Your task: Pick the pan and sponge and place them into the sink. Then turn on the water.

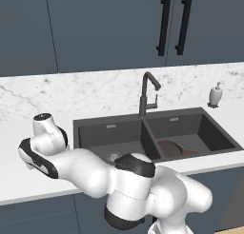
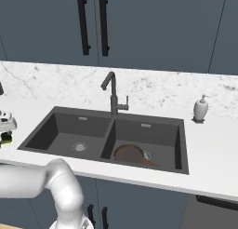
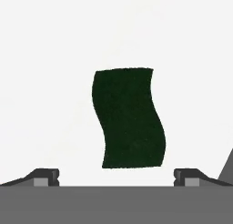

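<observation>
Dark slate-blue wall cupboards [image 1: 105, 28] span twelve o'clock, with two black vertical handles [image 1: 174, 24]. Below runs a white marble backsplash [image 2: 153, 86] veined grey, meeting the pale bench [image 2: 211, 153]. Matching blue base cabinets [image 2: 139, 200] sit at six o'clock.

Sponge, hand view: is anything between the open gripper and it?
Nothing visible. In the hand view the sponge lies bare on the white counter, ahead of the open gripper, whose fingertips stand wider than it. The gripper is not touching it.
</observation>
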Robot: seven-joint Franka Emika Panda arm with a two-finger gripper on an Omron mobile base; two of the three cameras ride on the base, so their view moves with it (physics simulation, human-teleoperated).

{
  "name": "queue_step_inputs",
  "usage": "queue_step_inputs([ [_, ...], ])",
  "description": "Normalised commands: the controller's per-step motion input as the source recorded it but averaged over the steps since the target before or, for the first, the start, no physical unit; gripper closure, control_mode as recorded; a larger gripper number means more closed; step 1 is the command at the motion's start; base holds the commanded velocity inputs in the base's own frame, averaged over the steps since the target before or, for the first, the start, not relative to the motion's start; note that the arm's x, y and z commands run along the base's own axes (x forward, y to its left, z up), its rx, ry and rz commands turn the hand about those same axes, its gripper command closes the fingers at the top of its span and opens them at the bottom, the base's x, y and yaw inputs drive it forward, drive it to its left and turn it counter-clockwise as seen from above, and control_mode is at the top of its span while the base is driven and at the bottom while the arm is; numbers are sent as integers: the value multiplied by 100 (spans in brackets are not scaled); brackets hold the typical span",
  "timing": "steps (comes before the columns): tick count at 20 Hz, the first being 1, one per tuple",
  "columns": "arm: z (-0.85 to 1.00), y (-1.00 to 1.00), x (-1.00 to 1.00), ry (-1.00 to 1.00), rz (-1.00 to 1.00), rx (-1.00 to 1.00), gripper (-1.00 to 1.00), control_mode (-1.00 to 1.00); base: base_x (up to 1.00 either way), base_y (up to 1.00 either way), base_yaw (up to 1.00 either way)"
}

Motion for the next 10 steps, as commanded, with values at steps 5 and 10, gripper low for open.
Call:
queue_step_inputs([
  [5, -8, 0, 17, 0, 0, 0, -100, -100, 0, 0, 0],
  [10, -14, 0, 18, 0, 0, 0, -100, -100, 0, 0, 0],
])
